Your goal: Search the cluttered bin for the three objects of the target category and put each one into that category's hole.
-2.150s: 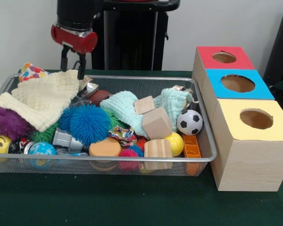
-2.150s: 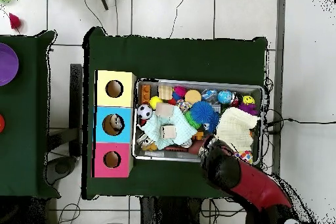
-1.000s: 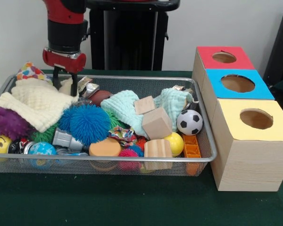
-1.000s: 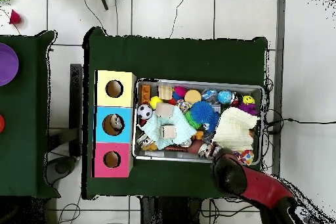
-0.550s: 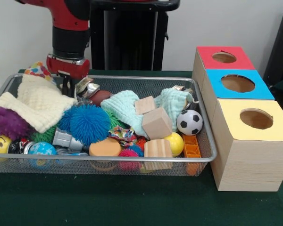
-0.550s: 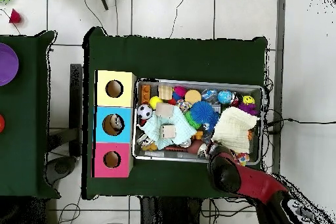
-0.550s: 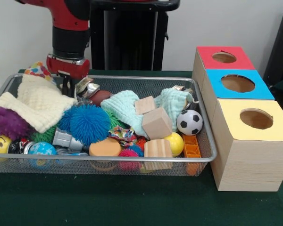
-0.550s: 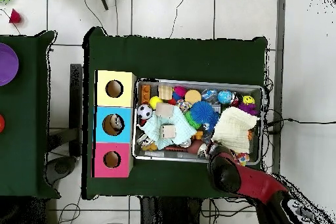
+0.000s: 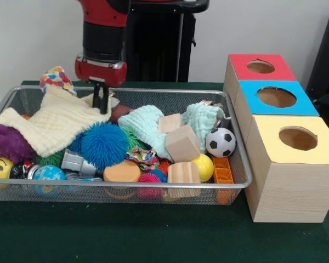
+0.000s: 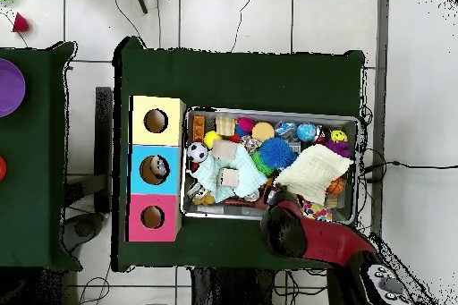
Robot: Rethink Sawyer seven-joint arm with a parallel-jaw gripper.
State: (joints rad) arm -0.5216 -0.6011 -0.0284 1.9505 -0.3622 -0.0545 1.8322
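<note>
The gripper (image 9: pixel 102 102) is down at the back of the wire-mesh bin (image 9: pixel 238 183), fingers pinched on a corner of the cream waffle-knit cloth (image 9: pixel 52 126), which drapes away over the purple spiky ball (image 9: pixel 10 143). The soft, limp fabric hangs stretched; the fuzzy blue ball (image 9: pixel 103 143) sits just in front.

A green-covered bench (image 10: pixel 241 78) carries the wire-mesh bin (image 10: pixel 271 111), which lies toward the bench's right edge and is packed with toys. A cream cloth (image 10: pixel 313 172) spreads over the bin's right half. The red arm (image 10: pixel 313 239) reaches in from the bench's bottom edge. Three wooden boxes line the left edge: yellow (image 10: pixel 156 121), blue (image 10: pixel 154 169), pink (image 10: pixel 152 217).
</note>
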